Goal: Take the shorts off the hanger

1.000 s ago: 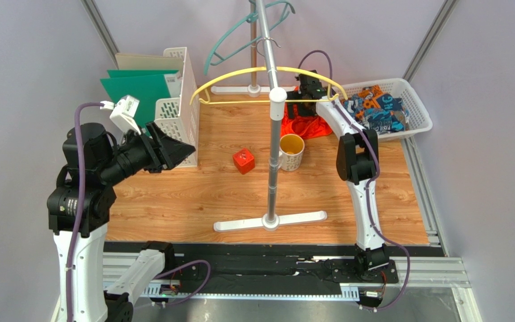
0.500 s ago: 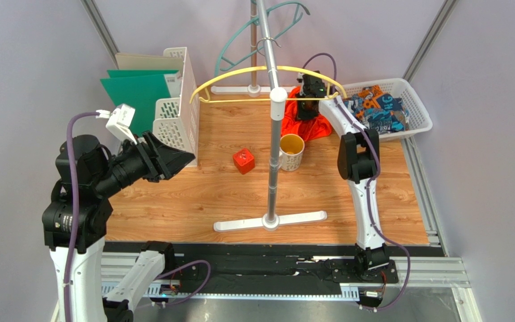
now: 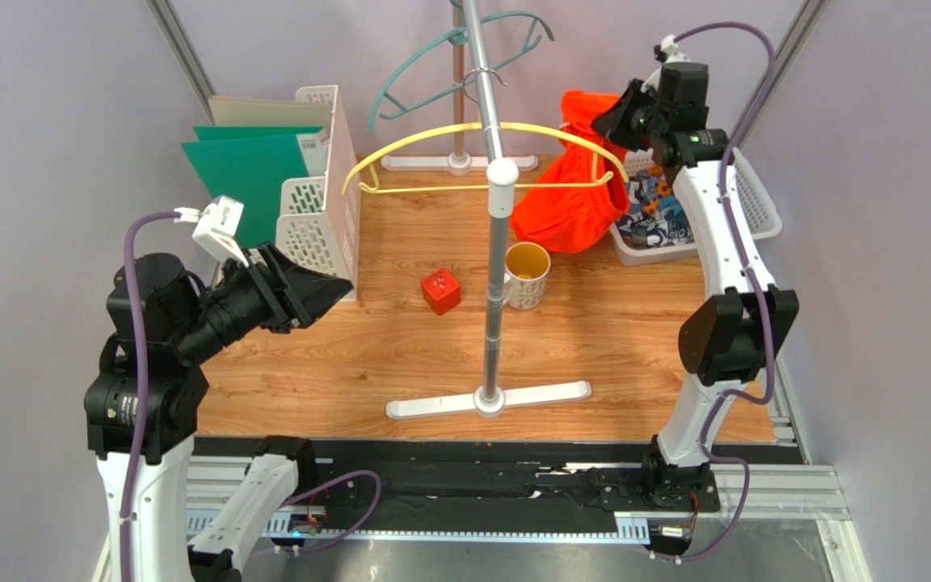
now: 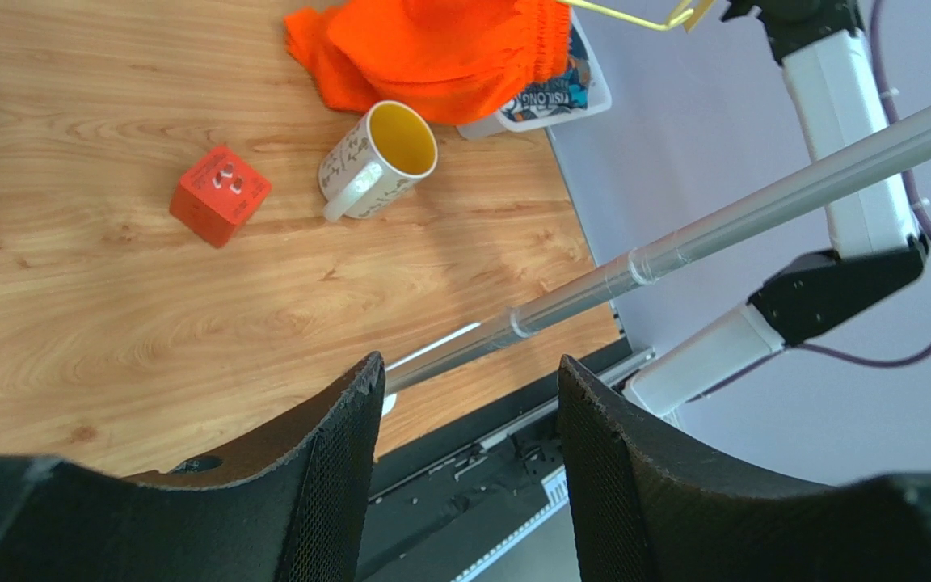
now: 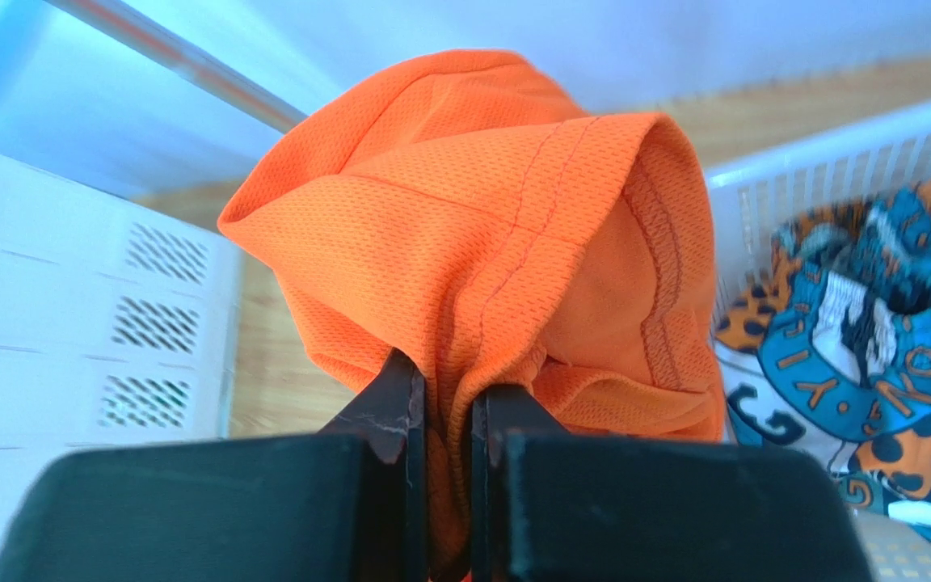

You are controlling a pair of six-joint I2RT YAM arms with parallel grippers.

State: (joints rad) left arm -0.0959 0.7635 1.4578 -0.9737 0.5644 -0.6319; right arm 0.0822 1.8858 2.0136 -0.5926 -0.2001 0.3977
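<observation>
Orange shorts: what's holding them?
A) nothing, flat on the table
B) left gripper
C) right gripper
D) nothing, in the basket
C: the right gripper is shut on a fold of the orange shorts; the left gripper is open, empty.

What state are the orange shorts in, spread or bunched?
Bunched: the orange shorts hang in folds, pinched by the shut right gripper.

From high above the near edge my top view looks down over the whole worktop (image 3: 313, 352), my left wrist view looks past the left hand (image 4: 468, 376) from close behind, my right wrist view sits close behind the right hand (image 5: 444, 400), and all three share the orange shorts (image 3: 574, 182).
</observation>
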